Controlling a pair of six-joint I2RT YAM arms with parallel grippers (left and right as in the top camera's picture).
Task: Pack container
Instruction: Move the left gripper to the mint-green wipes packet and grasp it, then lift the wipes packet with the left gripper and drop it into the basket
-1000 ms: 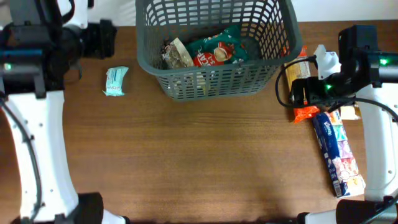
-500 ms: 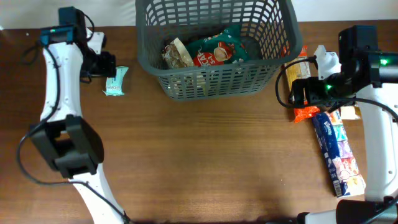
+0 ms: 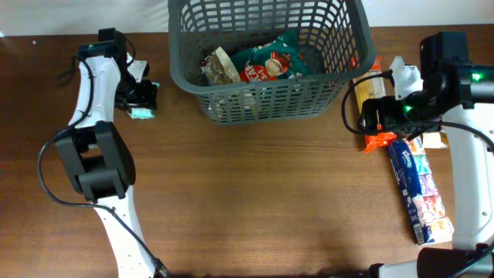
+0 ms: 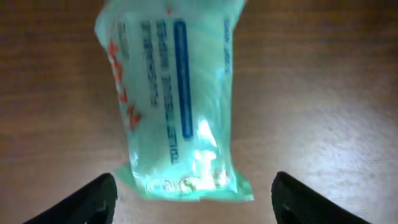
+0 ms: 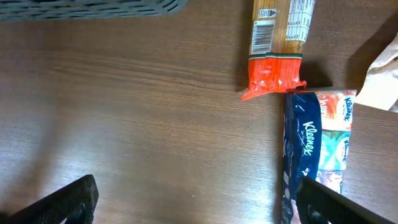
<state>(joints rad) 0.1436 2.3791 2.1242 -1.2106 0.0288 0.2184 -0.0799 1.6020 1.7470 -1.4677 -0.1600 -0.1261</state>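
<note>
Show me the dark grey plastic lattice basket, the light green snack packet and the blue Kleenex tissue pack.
dark grey plastic lattice basket (image 3: 262,104), overhead view, front wall.
light green snack packet (image 4: 177,99), left wrist view, middle of wrapper.
blue Kleenex tissue pack (image 5: 303,143), right wrist view, blue printed wrapper.

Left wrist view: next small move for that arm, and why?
Probably lower straight down and close. The left gripper is open, its fingers either side of the near end of the pale green packet, which lies flat on the table, outside the container.
</note>
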